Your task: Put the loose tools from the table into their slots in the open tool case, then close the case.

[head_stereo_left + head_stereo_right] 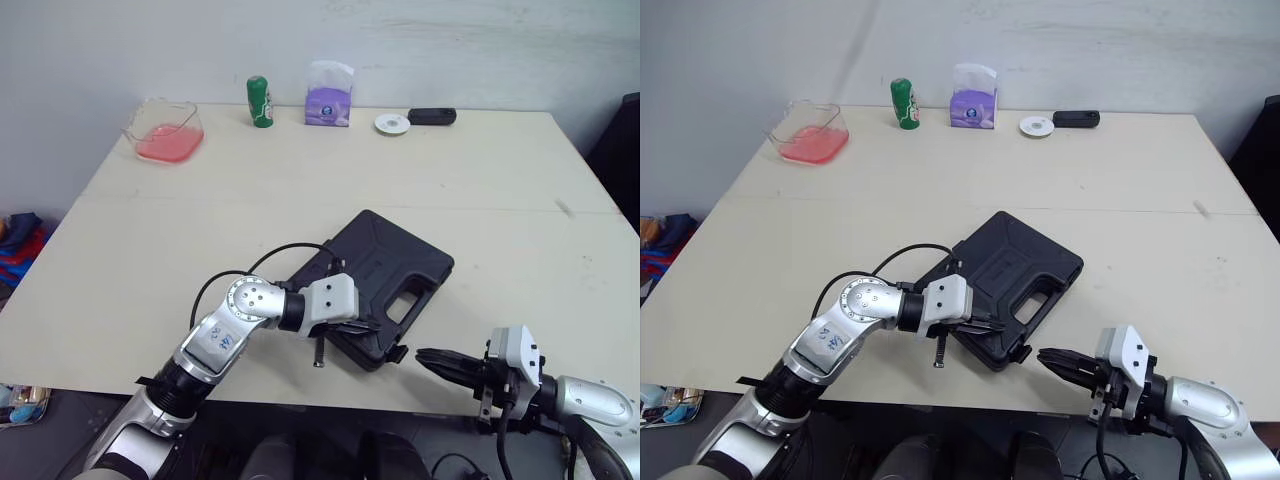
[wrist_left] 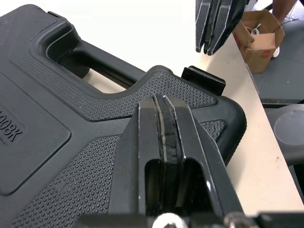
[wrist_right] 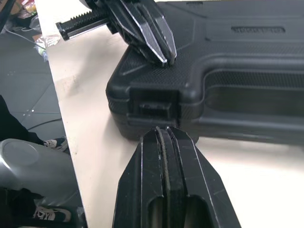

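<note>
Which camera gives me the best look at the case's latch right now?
The right wrist view: the latch faces it squarely, just beyond the right gripper. The left wrist view catches it obliquely at the edge of the tool case; the head views show a small tab at the near corner.

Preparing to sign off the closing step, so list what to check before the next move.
1. Lid down: ok, the tool case lies closed on the table.
2. Lid held: ok, the left gripper, shut, has its tips on the lid near the latch.
3. Latch fastened: cannot tell.
4. Aim: ok, the right gripper, shut, points at the latch, apart from it.
</note>
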`<state>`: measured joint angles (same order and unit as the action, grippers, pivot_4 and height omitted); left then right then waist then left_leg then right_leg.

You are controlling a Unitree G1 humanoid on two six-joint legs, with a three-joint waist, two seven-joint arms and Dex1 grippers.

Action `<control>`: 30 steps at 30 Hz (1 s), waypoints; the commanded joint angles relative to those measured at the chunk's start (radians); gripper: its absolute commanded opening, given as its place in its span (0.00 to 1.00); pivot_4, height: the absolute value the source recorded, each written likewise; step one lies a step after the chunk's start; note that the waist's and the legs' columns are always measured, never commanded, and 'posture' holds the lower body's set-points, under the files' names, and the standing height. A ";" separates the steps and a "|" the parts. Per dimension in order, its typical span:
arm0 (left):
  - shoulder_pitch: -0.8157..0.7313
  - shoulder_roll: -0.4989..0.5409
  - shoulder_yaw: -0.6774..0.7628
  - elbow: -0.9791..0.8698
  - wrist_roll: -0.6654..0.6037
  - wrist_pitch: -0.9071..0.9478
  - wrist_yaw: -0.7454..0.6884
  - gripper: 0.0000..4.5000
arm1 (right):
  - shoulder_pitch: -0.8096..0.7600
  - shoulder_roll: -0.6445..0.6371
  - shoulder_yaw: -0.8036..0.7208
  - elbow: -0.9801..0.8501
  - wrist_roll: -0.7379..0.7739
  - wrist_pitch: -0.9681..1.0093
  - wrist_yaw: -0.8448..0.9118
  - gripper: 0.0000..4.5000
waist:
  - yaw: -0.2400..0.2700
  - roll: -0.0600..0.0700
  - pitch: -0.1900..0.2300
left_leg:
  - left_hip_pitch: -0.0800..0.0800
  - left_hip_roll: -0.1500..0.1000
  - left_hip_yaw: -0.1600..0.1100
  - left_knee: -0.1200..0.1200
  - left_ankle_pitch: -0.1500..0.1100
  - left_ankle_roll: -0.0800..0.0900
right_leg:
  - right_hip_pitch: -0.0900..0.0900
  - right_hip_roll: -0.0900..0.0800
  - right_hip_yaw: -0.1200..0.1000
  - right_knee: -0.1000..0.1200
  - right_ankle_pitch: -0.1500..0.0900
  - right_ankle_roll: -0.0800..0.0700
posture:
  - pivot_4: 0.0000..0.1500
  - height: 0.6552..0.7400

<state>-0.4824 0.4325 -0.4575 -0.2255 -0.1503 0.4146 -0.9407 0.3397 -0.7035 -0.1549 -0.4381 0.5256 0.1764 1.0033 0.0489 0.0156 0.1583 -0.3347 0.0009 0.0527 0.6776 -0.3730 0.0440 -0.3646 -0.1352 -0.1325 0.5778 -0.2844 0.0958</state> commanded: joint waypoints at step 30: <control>0.091 0.065 -0.109 0.127 0.086 0.120 -0.014 0.00 | -0.139 0.098 0.130 0.041 -0.048 -0.051 0.018 0.00 | 0.000 0.002 0.001 | 0.000 0.000 0.000 -0.010 0.002 -0.005 | -0.001 0.000 0.000 -0.004 0.000 0.000 | 1.00 1.00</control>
<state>-0.4811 0.4381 -0.4557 -0.2258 -0.1504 0.4146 -0.9489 0.2404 -0.6189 -0.0247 -0.3760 0.4492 0.1384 1.0218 0.0484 0.0173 0.1589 -0.3343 0.0005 0.0527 0.6670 -0.3714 0.0393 -0.3656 -0.1351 -0.1329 0.5740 -0.2845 0.0954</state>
